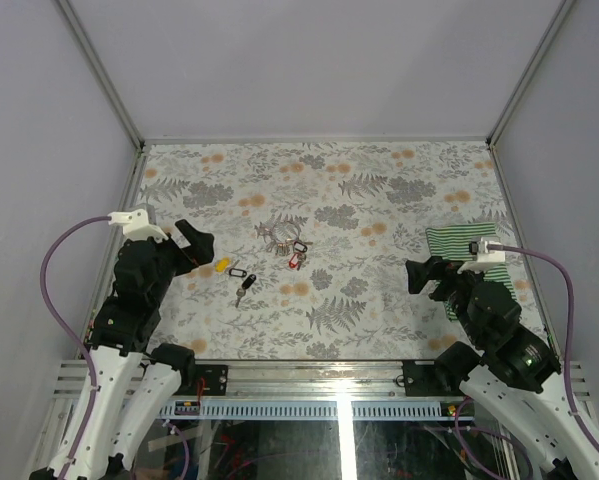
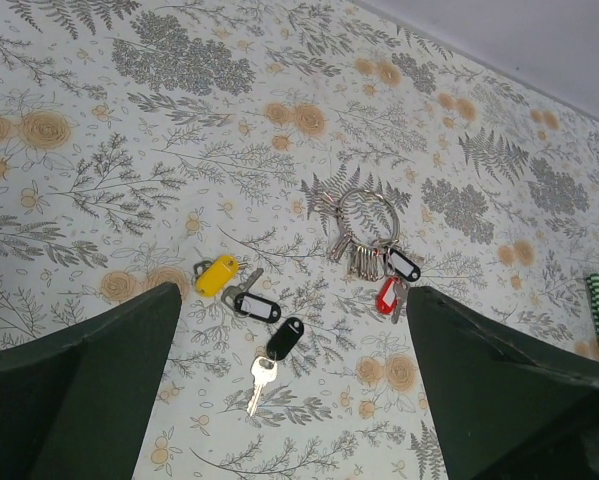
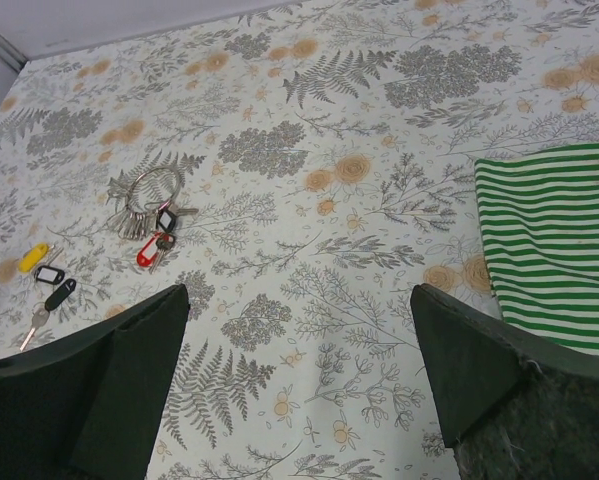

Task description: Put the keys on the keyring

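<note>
Three loose keys (image 2: 257,306), one yellow-tagged and two black-tagged, lie on the floral table (image 2: 99,120) just beside the keyring (image 2: 364,212), whose bunch includes a red-tagged key (image 2: 389,296). Left gripper (image 2: 292,300) and right gripper (image 3: 299,295) hover spread wide, empty.

1. Bench (image 1: 379,190): you have a covering printed with grey ferns and orange blossoms across its whole top.
2. Striped cloth (image 1: 457,240): green and white, lying flat on the bench by your right-hand edge. Part of it is hidden in the top view.
3. Enclosure walls (image 1: 309,60): you see plain pale grey panels on three sides, joined by silver corner posts (image 1: 99,70).
4. Slotted rail (image 1: 319,408): pale, running along the bench's near edge.
</note>
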Controlling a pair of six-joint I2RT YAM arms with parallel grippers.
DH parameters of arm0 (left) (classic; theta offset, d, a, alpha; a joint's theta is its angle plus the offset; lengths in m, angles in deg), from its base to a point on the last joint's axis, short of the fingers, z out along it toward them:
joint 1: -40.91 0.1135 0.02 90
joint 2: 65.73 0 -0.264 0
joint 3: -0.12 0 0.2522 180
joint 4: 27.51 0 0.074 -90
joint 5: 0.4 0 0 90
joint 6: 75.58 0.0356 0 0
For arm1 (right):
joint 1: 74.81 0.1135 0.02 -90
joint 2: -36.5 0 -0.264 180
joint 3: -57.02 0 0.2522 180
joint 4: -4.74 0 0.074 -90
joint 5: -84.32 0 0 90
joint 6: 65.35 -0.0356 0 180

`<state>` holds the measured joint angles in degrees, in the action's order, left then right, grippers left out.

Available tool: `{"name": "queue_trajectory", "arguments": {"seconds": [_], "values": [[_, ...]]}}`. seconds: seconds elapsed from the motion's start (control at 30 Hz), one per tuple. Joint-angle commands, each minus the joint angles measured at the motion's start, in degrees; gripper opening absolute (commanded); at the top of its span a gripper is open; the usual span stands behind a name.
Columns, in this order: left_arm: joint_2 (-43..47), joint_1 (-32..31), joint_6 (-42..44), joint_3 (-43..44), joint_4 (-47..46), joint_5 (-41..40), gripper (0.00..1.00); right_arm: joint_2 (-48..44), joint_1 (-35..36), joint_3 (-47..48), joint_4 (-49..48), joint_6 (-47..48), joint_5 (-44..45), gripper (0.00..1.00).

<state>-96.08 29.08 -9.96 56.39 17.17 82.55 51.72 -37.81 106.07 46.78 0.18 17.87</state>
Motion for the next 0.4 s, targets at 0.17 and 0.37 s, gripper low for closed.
{"name": "queue_trajectory", "arguments": {"seconds": [0.17,0.37], "values": [[0.2,0.2,-0.4,-0.5,-0.4,-2.3,1.0,0.9,0.2,-0.8,-1.5,-2.3,3.3,0.99],[0.7,0.2,-0.6,-0.7,-0.5,-2.6,1.0,1.7,0.2,0.1,-0.4,-2.4,2.8,0.99]]}}
